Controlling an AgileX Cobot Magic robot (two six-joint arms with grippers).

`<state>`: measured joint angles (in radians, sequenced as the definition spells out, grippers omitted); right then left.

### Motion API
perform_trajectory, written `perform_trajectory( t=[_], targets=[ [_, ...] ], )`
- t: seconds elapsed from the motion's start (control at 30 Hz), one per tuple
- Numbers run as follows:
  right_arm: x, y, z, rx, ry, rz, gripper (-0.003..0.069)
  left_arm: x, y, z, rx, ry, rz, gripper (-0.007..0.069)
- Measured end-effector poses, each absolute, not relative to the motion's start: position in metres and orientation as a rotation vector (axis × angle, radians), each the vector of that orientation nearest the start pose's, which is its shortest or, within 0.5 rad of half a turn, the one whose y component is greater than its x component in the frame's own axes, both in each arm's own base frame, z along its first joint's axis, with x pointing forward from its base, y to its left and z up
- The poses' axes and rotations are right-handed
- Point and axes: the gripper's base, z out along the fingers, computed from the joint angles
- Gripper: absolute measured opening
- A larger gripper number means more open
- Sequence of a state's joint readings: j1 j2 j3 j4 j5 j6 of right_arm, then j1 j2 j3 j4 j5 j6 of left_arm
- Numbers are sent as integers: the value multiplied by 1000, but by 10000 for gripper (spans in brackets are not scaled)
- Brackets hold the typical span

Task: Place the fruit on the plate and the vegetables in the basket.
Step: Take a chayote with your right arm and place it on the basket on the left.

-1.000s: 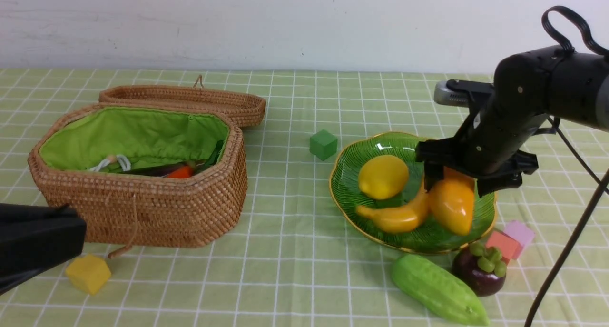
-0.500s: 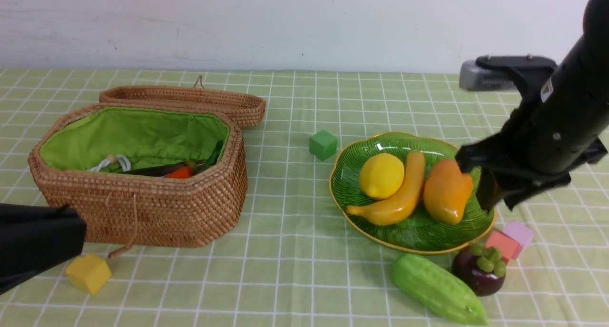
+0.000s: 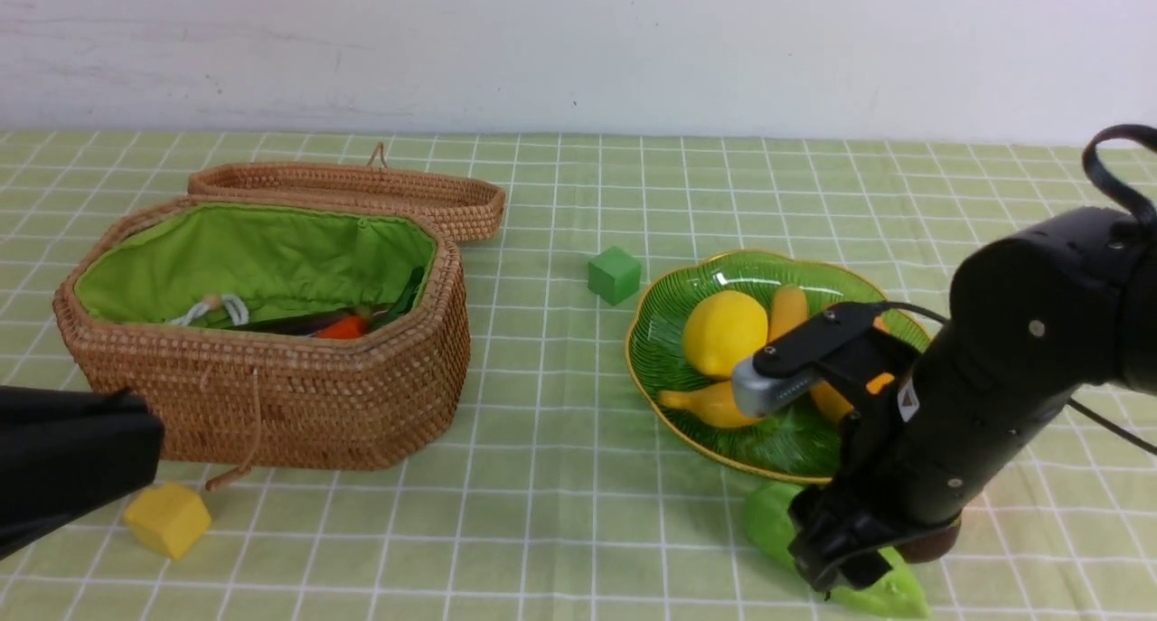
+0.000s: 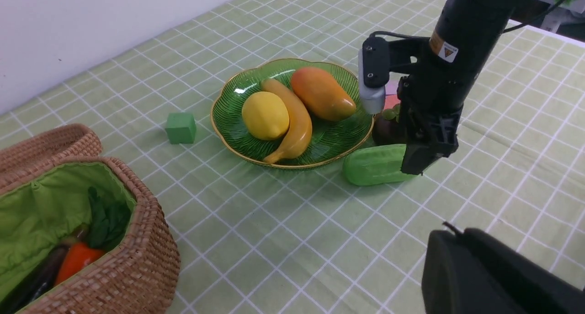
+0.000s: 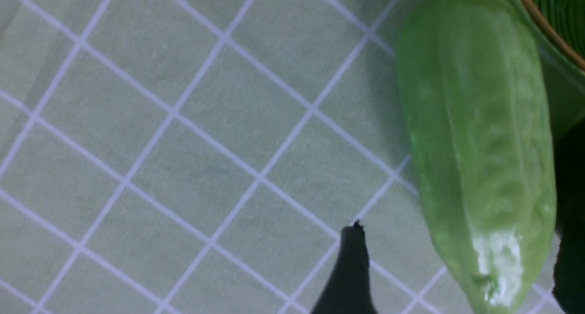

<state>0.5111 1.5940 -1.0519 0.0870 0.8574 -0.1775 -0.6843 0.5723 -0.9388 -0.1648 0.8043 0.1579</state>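
The green plate holds the lemon, banana and mango. In front of it the light green gourd lies on the cloth. My right gripper is down over the gourd's tip, open, with one finger clear of it. The mangosteen sits just behind the arm. The wicker basket holds the carrot and eggplant. At the near left my left gripper is shut and empty.
A green cube lies between basket and plate, and a yellow cube sits before the basket. The basket lid lies open behind it. Pink and red cubes peek out behind the right arm.
My right gripper left the mango on the plate, swung right, then dropped to the front over the gourd. The left arm stayed still.
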Motion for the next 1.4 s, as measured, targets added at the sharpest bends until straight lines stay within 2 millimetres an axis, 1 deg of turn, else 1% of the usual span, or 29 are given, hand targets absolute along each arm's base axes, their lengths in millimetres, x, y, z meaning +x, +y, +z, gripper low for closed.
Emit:
perform_trajectory(
  t=[0.07, 0.13, 0.2, 0.33, 0.47, 0.53, 0.9, 1.13, 1.27, 1.4],
  targets=[
    [266, 156, 219, -913, 2742, 162, 610, 58, -62, 408, 769, 1792, -547, 6],
    [270, 157, 211, -923, 2747, 145, 616, 58, -62, 408, 768, 1792, -548, 6],
    [274, 157, 203, -949, 2756, 110, 608, 58, -62, 408, 768, 1793, -549, 8],
    [278, 156, 194, -992, 2745, 47, 580, 58, -62, 408, 768, 1793, -549, 11],
    [281, 157, 190, -978, 2740, 43, 573, 58, -62, 408, 768, 1793, -549, 15],
    [283, 158, 184, -971, 2752, 48, 572, 58, -62, 408, 768, 1793, -549, 17],
    [285, 161, 171, -952, 2790, 70, 570, 58, -62, 408, 768, 1793, -550, 25],
    [286, 162, 169, -953, 2791, 69, 570, 58, -62, 408, 768, 1793, -550, 26],
    [287, 162, 168, -951, 2788, 70, 553, 58, -62, 408, 768, 1793, -550, 26],
    [287, 162, 168, -951, 2786, 70, 510, 58, -62, 408, 769, 1792, -549, 26]
  ],
)
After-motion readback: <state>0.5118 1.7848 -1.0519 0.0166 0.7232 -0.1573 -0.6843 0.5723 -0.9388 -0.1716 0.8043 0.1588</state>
